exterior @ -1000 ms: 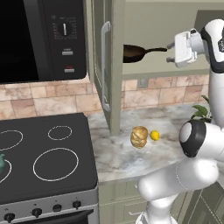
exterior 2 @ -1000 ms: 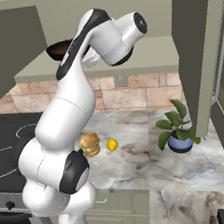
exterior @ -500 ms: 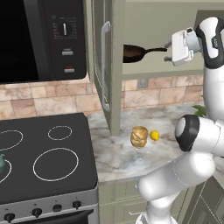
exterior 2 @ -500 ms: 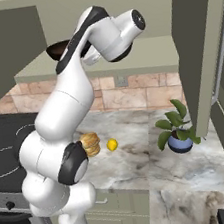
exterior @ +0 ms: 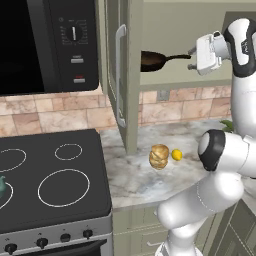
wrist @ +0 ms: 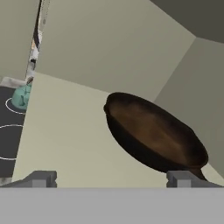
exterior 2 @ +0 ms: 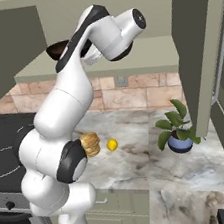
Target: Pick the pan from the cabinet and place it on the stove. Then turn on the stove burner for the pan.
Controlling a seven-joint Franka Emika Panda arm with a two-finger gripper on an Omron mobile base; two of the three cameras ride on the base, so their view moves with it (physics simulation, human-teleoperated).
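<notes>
Barely any change: over the last second the arm crept a little left in the left base view, and the gripper (exterior: 192, 54), upper right there, keeps its jaws wide apart at the tip of the pan (exterior: 152, 60) handle. Pan sits on the cabinet (wrist: 65, 144) shelf, centre right of the hand view, not yet grasped. Stove (exterior: 50, 175) lower left waits, so closing on the handle looks next.
</notes>
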